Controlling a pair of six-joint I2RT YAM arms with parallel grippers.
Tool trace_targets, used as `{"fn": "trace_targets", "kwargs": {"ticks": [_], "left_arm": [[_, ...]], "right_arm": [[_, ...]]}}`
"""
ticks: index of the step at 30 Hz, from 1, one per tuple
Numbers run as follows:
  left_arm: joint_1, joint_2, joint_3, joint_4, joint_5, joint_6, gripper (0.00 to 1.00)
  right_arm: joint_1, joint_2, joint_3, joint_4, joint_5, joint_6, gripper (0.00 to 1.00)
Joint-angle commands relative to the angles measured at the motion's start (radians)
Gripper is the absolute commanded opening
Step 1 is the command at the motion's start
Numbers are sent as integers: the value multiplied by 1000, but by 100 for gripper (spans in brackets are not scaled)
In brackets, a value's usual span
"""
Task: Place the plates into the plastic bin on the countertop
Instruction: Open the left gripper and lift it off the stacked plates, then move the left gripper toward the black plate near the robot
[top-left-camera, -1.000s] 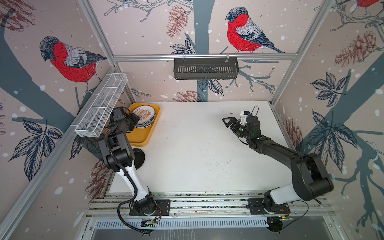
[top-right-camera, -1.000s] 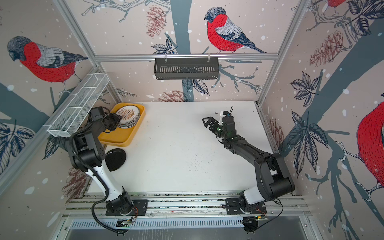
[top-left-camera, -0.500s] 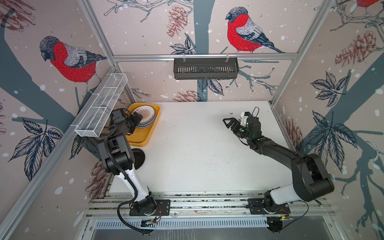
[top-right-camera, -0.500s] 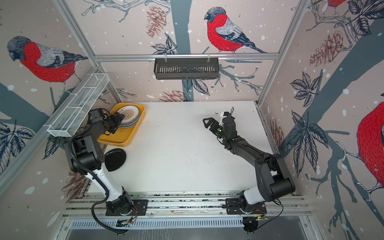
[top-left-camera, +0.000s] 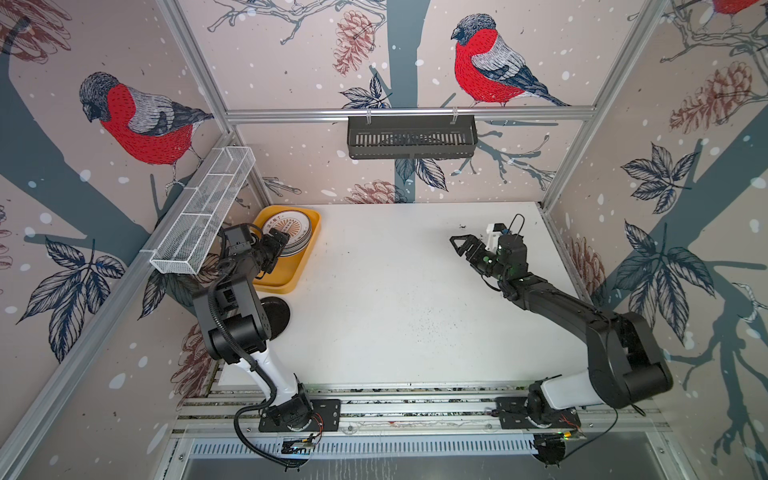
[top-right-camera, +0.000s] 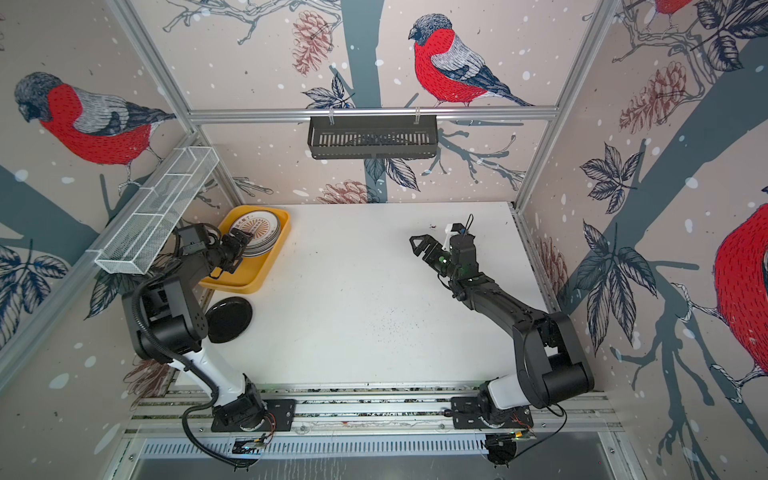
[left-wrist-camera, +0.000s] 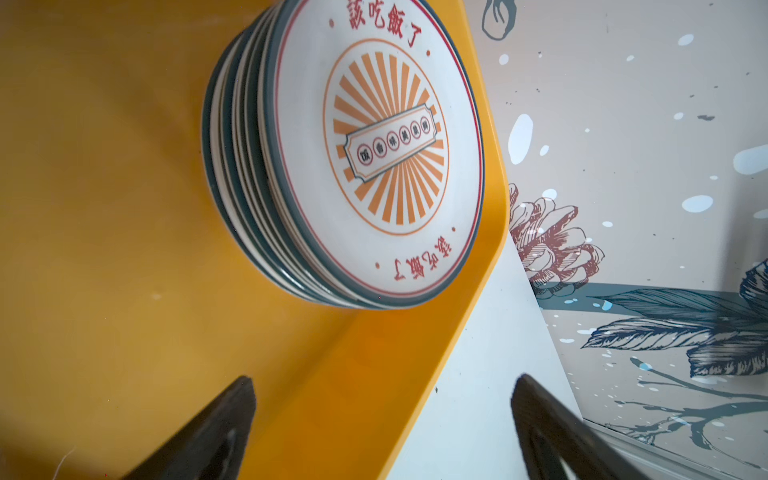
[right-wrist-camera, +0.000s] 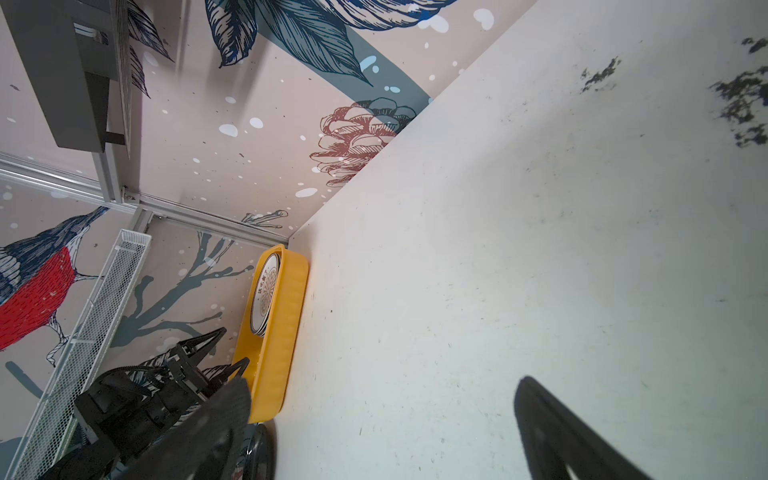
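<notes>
Plainly, the left gripper (left-wrist-camera: 384, 379) stands wide apart with nothing between its jaws. One of its fingers (left-wrist-camera: 216, 432) hangs over the floor of the yellow bin (left-wrist-camera: 124, 208) and the other over the white countertop (left-wrist-camera: 478, 374) beside the bin's rim. In both top views this gripper (top-left-camera: 276, 247) (top-right-camera: 237, 245) sits above the bin, at the near edge of the stack of plates (top-left-camera: 289, 232) (top-right-camera: 257, 230). In the left wrist view the stack (left-wrist-camera: 374, 145) lies clear of the fingertips. The stack rests inside the bin at its far end, and its top plate shows an orange sunburst ringed by red lettering.

A black plate (top-left-camera: 278, 316) (top-right-camera: 228, 320) lies flat on the countertop just beside the bin's near end, partly under the left arm.

The right gripper (top-left-camera: 461, 245) (right-wrist-camera: 382, 388) is likewise spread wide and empty. It hovers over the bare countertop (top-left-camera: 395, 291) on the right side, well apart from the bin (right-wrist-camera: 286, 332).
</notes>
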Motion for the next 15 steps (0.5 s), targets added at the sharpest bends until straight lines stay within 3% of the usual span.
{"fn": "trace_targets", "kwargs": {"ticks": [1,10,15], "left_arm": [[0,-108,-38,198,28,32,96],[-35,-329,-203,108,54,97,96],[-78,-480,-254,-30,-34,149,96]], "right_arm": [[2,-6,4,33,-10,-36,100],[4,26,25,34,-61,-69,100],[9,55,36,54,-111,-81,100]]}}
